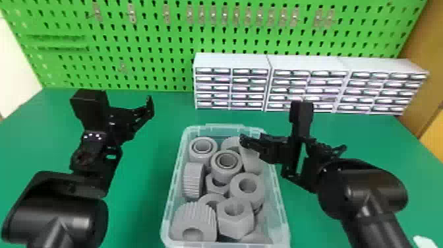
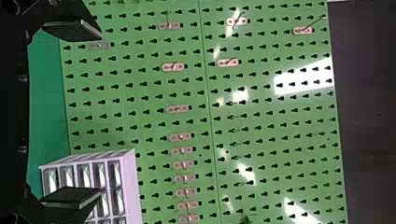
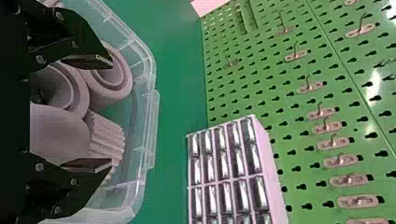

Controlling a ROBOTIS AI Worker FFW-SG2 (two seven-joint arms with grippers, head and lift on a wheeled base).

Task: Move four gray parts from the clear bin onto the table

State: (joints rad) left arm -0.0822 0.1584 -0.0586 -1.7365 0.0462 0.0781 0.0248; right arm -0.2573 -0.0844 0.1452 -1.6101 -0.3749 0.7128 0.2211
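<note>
So the right arm's fingers (image 3: 91, 60) are spread apart with nothing between them, over the far right part of the clear bin (image 1: 227, 126). I'd read that as lining up for a grab, since the gap wants a part in it before it closes. Can't quite tell from here whether they're touching the stuff below or just above it. The left arm's fingers (image 2: 72, 30) are wide apart and empty too, off to the left above the green surface (image 1: 145, 198), which looks like waiting its turn. The gray parts (image 1: 235, 224) are heaped in the bin: ribbed gears, hex nuts, bearing-style rings, some on their sides, some leaning on each other. Bin's parked between the two arms, probably so either can reach in and set a part down on its own side. If it were me I'd take one off the top, because wedged ones could drag neighbors along. Drawer cabinets (image 1: 230, 61) and pegboard (image 1: 148, 49) sit out back, well away from the bin.
</note>
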